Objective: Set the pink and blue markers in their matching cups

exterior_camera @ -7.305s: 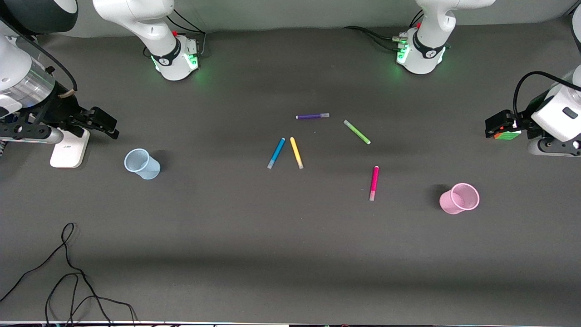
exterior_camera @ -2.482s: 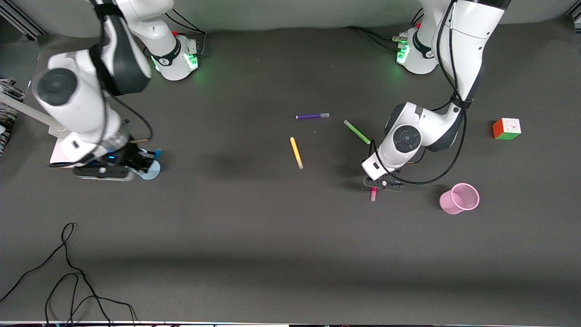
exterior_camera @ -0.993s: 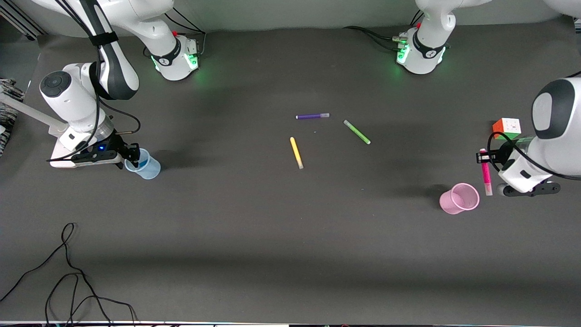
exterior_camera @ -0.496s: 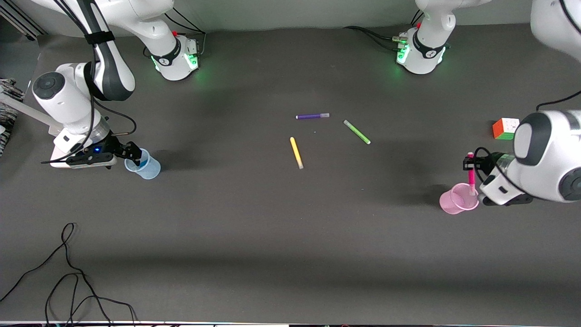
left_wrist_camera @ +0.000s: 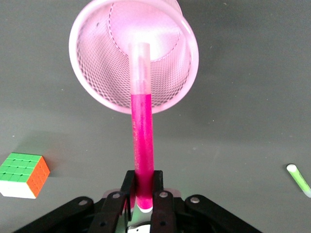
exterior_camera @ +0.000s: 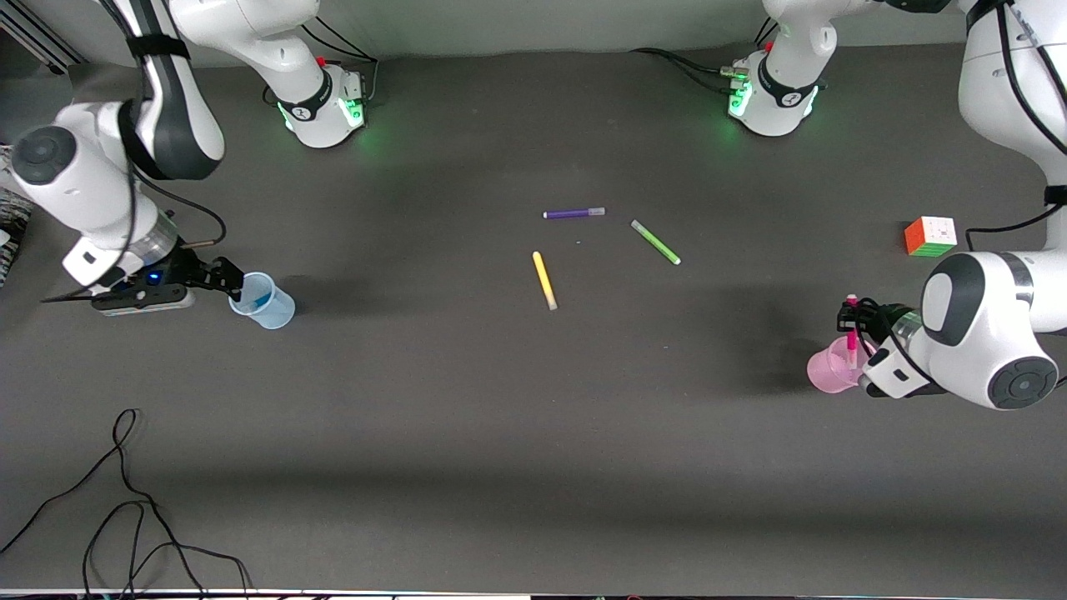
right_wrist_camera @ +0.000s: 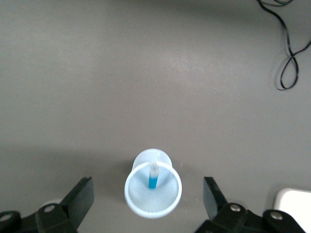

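Left gripper [left_wrist_camera: 144,196] above pink cup [left_wrist_camera: 97,87]

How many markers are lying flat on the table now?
3: the purple marker, farthest from the front camera, the green marker beside it toward the left arm's end, and the yellow marker, nearest the camera.

Your left gripper [left_wrist_camera: 144,194] pinches the pink marker [left_wrist_camera: 143,145], its pale end poking into the pink cup [left_wrist_camera: 92,92]; a colour cube [left_wrist_camera: 23,174] sits near that cup.
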Controlling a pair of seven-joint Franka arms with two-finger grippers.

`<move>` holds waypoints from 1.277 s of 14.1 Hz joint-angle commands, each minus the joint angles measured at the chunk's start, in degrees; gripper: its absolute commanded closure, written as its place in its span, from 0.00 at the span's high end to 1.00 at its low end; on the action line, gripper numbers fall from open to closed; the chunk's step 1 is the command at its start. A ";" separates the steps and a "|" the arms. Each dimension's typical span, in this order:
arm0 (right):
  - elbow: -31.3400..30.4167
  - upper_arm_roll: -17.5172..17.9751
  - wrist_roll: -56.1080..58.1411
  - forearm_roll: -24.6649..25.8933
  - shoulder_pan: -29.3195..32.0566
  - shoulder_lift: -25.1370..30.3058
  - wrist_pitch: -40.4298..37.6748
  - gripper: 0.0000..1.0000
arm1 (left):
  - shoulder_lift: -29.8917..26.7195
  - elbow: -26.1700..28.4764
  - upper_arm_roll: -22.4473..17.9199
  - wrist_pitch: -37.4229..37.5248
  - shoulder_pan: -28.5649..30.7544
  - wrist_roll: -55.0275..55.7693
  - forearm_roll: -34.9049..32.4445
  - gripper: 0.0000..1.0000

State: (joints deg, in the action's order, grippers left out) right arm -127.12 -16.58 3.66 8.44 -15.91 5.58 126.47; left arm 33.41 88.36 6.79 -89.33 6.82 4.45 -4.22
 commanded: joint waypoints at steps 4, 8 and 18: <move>20.57 5.93 -1.02 -2.46 2.72 0.23 -19.59 1.00 | 4.03 -5.13 0.16 2.15 -0.15 -0.15 -2.54 0.87; 28.84 6.56 -3.03 -3.86 3.69 -2.76 -25.21 1.00 | 2.98 -7.32 0.16 4.15 -0.23 -0.06 -2.63 1.00; 29.82 10.34 -2.86 -9.23 9.49 -3.12 -29.35 1.00 | -26.08 9.51 0.60 -7.41 2.14 -2.96 1.14 1.00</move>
State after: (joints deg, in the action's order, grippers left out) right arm -98.65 -6.71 1.74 0.19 -7.48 2.71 98.57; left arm 17.50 86.22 7.22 -90.54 8.55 2.66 -4.30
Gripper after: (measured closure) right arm 0.000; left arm 0.000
